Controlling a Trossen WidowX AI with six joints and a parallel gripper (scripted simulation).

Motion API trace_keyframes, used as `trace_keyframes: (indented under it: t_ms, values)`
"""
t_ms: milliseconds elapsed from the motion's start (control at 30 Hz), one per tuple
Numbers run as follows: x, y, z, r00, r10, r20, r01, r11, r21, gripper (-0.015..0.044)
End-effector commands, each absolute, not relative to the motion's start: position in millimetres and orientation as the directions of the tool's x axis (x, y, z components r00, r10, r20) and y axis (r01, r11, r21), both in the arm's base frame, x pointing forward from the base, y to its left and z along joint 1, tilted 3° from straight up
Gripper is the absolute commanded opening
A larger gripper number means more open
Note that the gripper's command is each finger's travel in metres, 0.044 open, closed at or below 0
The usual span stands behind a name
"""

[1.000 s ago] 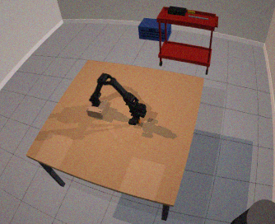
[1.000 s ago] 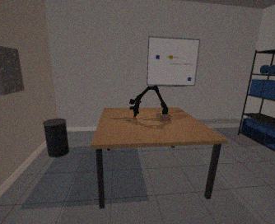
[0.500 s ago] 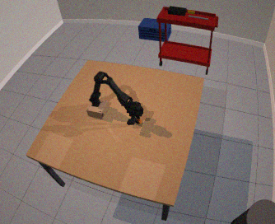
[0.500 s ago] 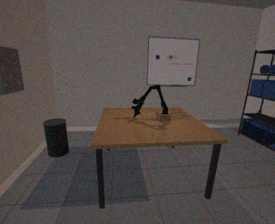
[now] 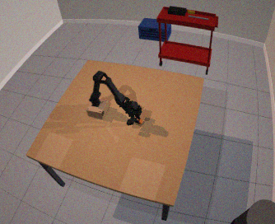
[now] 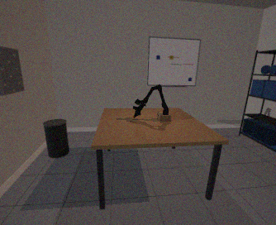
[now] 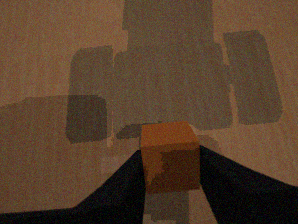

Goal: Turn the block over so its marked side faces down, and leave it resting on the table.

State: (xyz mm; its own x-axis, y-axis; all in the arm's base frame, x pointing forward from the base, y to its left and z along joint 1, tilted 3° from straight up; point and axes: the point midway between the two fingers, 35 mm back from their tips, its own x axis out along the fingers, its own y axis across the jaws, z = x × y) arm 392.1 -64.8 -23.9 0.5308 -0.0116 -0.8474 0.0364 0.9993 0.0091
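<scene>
Item: orange block (image 7: pixel 168 156) — clamped between the two dark fingers of the gripper (image 5: pixel 136 120), one finger against each side, the block's far end jutting out past the fingertips. From the wrist view its top face is lit and its near face is in shadow; no marking can be made out. Location: near the middle of the wooden table (image 5: pixel 112 161), at the tip of the black arm (image 5: pixel 112 91), which reaches out and down from its tan base (image 5: pixel 96 110). Whether the block touches the surface — cannot tell.
</scene>
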Motion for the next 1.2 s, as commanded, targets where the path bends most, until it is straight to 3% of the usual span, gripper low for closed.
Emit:
trace_keyframes:
  t_ms: [0,800,1167]
  values:
    - [394,-65,-34,0.575,-0.01,-0.818,0.04,0.999,0.016,0.0]
    - [388,-64,-52,0.829,-0.022,-0.559,0.038,0.999,0.016,0.0]
    - [383,-63,-46,0.87,-0.024,-0.492,0.036,0.999,0.015,0.0]
